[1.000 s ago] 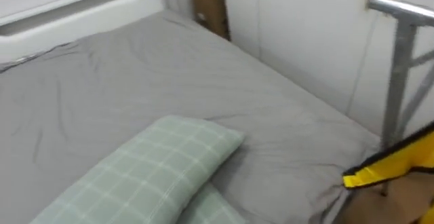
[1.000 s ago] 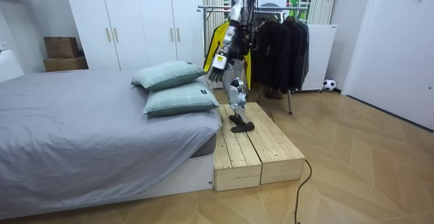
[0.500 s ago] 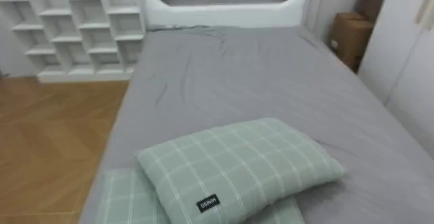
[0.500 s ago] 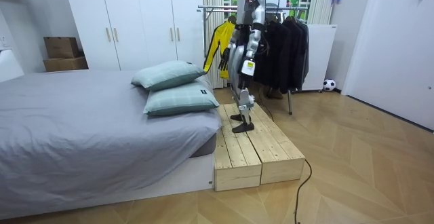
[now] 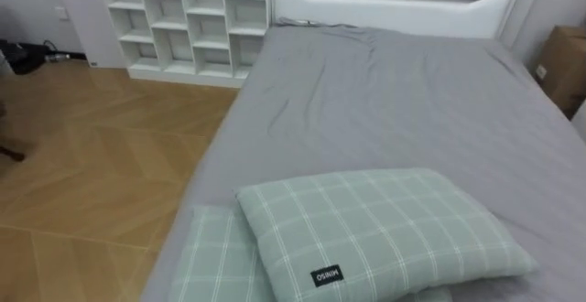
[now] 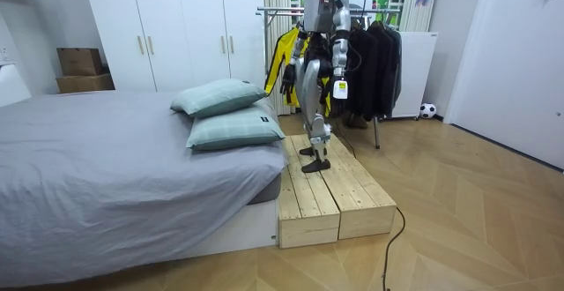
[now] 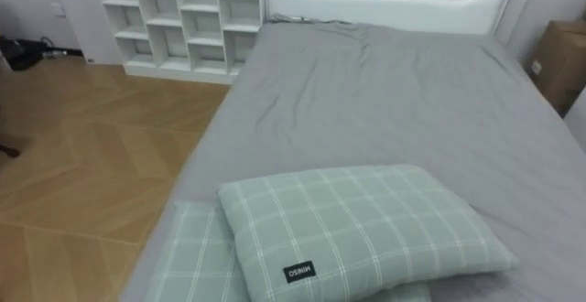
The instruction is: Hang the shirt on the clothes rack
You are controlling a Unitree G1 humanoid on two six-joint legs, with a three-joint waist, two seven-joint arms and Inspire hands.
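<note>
Since 1 second ago the robot has turned on the wooden platform [image 6: 339,194], away from the clothes rack [image 6: 273,11] and toward the bed [image 6: 106,150]. The head camera has swung to its left with it: the rack's post and a strip of the yellow garment [image 6: 284,44] then sat at the right edge of the eye view.

In the eye views, from left to right, come the wood floor [image 5: 92,174], a white shelf unit [image 5: 183,18] against the far wall, then the bed under its grey sheet. The white headboard [image 5: 394,5] is at the far end and a cardboard box [image 5: 563,64] at the right edge. 2 green checked pillows lie at the bed's near end, the upper pillow [image 5: 385,233] stacked partly on the lower pillow [image 5: 215,256].

In the room view the robot stands upright on the platform, just beside the pillow end of the bed. Its right hand [image 6: 286,77] hangs on the room view's left of its body and its left hand [image 6: 337,79] on the right (too small there to tell whether either is released or clenched). The yellow garment hangs on the rack just behind the robot, partly hidden by it, with dark clothes [image 6: 370,66] further right on the same rack.
</note>
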